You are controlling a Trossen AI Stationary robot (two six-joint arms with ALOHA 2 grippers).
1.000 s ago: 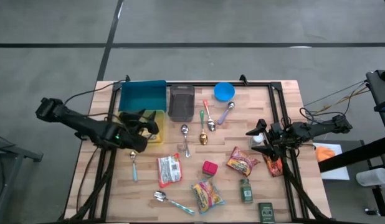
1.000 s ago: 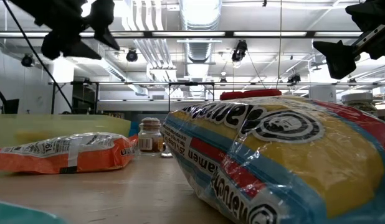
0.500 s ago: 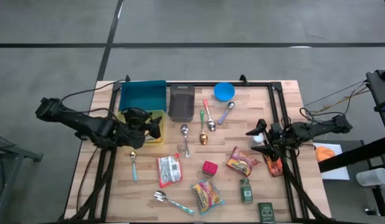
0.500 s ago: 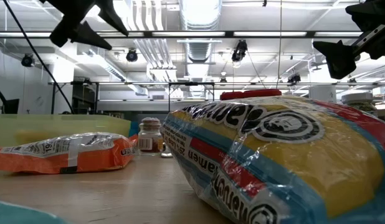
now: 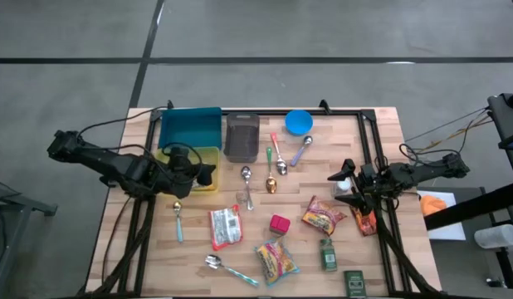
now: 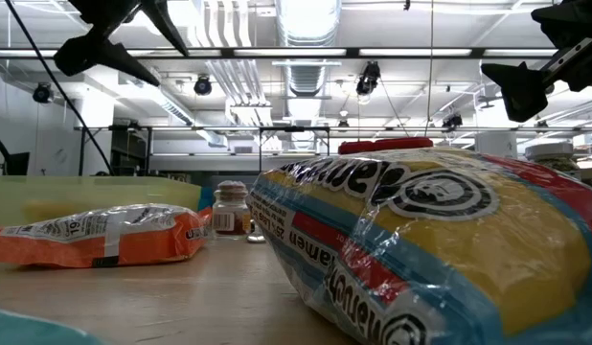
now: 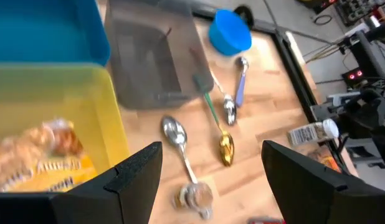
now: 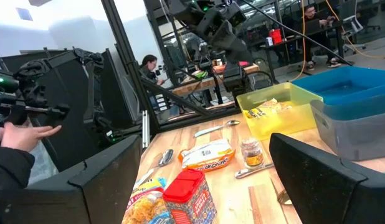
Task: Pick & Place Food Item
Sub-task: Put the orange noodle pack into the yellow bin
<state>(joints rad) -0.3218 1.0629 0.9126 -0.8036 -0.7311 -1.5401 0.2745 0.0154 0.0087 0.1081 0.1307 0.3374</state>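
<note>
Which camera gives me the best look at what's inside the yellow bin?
The left wrist view: the yellow bin sits close, with a food packet inside. The high view shows the bin mostly covered by the left gripper; the right wrist view shows it from afar.

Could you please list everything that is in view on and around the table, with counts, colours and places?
bins: three; blue and grey at the far edge, yellow in front of the blue one.
bowl: one, blue, far edge.
spoons: about six, mixed handles, mostly mid-table.
food packets: several, orange, red and yellow, near half; one inside the yellow bin.
red box: one, mid-table.
green items: two, near right corner.
people: three, off the table.
left gripper: open, over the yellow bin.
right gripper: open, right side.
</note>
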